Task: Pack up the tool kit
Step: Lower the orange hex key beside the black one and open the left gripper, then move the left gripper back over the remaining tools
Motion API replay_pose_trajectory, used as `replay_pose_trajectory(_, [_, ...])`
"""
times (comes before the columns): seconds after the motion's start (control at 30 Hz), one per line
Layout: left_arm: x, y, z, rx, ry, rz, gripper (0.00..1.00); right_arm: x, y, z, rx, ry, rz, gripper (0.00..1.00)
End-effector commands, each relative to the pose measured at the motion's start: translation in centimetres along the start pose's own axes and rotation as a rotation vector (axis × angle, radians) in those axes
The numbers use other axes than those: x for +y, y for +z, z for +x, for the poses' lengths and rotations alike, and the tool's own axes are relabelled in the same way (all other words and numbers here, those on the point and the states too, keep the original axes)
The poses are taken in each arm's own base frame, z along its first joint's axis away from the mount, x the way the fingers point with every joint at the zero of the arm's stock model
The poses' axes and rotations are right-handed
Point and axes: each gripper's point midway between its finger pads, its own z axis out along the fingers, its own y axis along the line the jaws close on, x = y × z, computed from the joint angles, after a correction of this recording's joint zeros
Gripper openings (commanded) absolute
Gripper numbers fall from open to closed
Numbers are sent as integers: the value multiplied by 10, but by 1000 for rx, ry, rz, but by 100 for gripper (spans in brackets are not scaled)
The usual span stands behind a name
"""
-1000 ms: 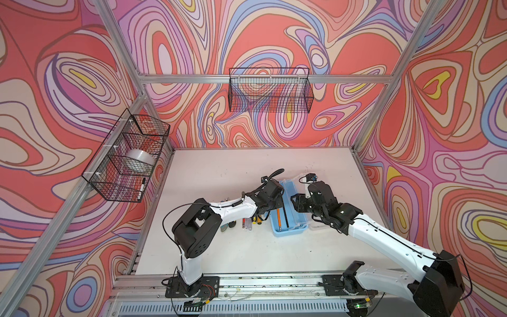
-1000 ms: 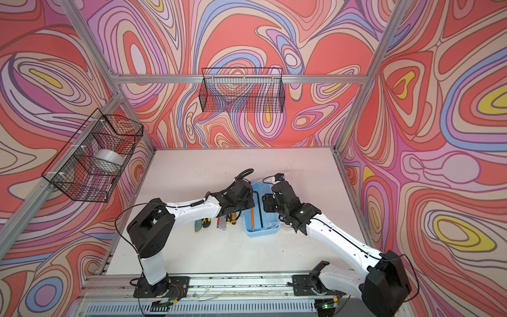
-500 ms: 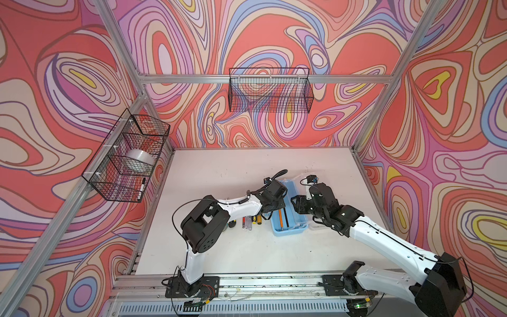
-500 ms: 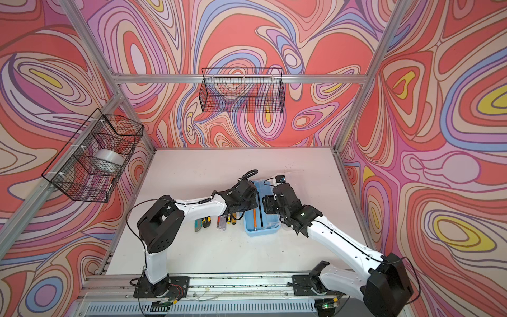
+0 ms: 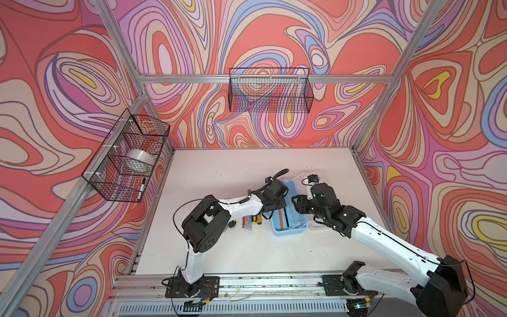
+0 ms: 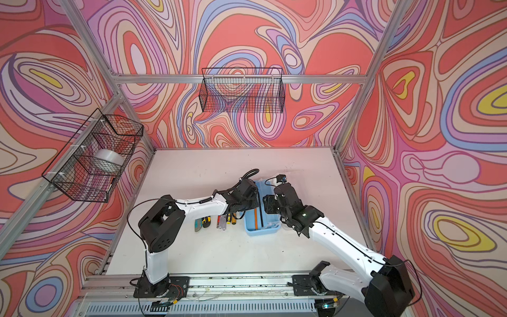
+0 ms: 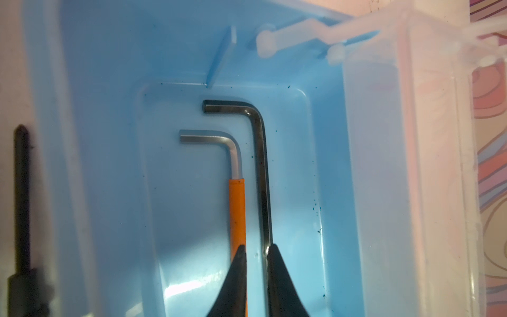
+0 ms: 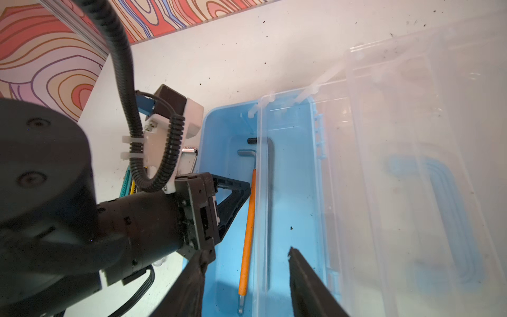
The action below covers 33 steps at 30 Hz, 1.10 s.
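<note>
The tool kit's light-blue box stands open at the middle of the table, and its clear lid is swung out toward the right arm. An orange-sleeved hex key and a black hex key lie side by side on the box floor. My left gripper is down inside the box, its jaws slightly apart with only blue floor between them. One tip is over the black key. My right gripper is open over the box, astride the lid's edge.
Screwdrivers and utility knives lie on the table left of the box, under my left forearm. One dark screwdriver shaft runs just outside the box wall. Black wire baskets hang on the back wall and the left wall.
My left arm has reached a little further over the box and its jaws have parted slightly. The right arm has hardly moved.
</note>
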Motion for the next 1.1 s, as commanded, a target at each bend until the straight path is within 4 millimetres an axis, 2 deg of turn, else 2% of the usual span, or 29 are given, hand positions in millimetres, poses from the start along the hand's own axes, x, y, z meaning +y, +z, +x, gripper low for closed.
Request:
replay_pose_trajectory(0.0, [-12, -12, -14, -38, 47, 21, 17, 4, -8, -8, -21, -11, -12, 50])
replay_pose_trajectory(0.23, [-11, -53, -32, -139, 106, 30, 21, 6, -5, -8, -6, -25, -17, 50])
replay_pose_trajectory(0.43, [9, -89, -43, -218, 177, -44, 40, 16, -8, -12, -13, -13, -67, 51])
replay_pose_trajectory(0.6, [31, -115, -46, -255, 233, -109, 51, 20, -3, -2, 30, 11, -93, 52])
replay_pose_trajectory(0.9, [79, -131, -38, -238, 220, -184, 52, 31, -8, 10, 47, 12, -92, 49])
replay_pose_trajectory(1.07, [102, -130, -37, -256, 180, -186, 42, 38, -4, 19, 47, -7, -76, 48])
